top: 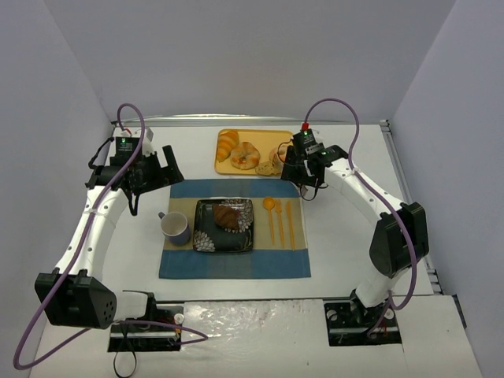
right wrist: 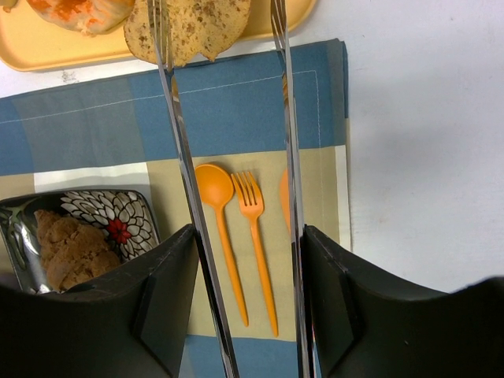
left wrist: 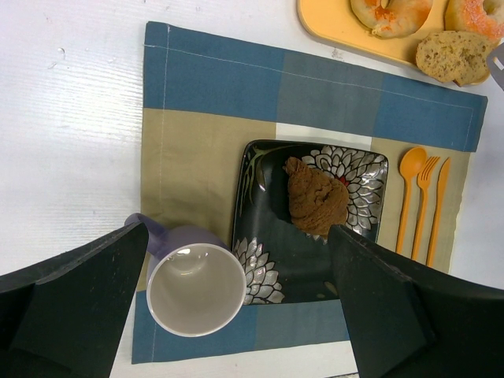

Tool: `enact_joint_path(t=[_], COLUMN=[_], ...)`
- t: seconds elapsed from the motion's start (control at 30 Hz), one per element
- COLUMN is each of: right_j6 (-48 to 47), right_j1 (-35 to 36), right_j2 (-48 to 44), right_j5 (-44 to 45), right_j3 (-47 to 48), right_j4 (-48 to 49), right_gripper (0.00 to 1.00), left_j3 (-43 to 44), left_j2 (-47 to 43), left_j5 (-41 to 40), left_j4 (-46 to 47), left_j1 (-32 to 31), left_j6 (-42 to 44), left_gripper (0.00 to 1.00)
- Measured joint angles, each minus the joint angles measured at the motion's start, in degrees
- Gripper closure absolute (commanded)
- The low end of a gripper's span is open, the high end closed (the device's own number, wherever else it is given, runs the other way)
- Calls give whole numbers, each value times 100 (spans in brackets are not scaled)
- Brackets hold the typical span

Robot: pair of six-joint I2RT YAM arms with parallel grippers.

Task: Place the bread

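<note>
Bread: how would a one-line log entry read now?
right pincer grips tongs | tongs at bread slice on tray | left pincer open

One mug (left wrist: pixel 197 287), one plate (left wrist: pixel 272 183), one tray (left wrist: pixel 331 22), one tongs (right wrist: pixel 289 157), three utensils (left wrist: pixel 426 172)

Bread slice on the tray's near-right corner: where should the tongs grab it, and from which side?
Its left and right sides, near half, coming from the placemat side. The bread slice lies flat, its near edge overhanging the tray rim, so the tongs blades can probably straddle it there, clear of the rim. A pastry crowds its left.
</note>
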Motion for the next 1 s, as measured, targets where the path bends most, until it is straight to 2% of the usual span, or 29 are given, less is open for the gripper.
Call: enact_joint_path(t=[0.3, 0.67, 0.87, 1.0], right_j6=[64, 88, 103, 106], right_j1=[0, 0, 7, 11], right_j2=[149, 453, 506, 506], right_j5=[-2, -41, -104, -114], right_j3=[-91, -118, -118, -130], right_j4=[43, 301, 415, 443], right_gripper=[52, 67, 100, 100], left_j3=[0, -96, -96, -96], left_j2=[0, 0, 0, 0], left_j5=[-2, -7, -11, -11], left_j4=[-1, 2, 2, 2], left_j1=[0, 0, 0, 0], left_j6=[2, 9, 24, 26], left_gripper=[3, 3, 3, 3])
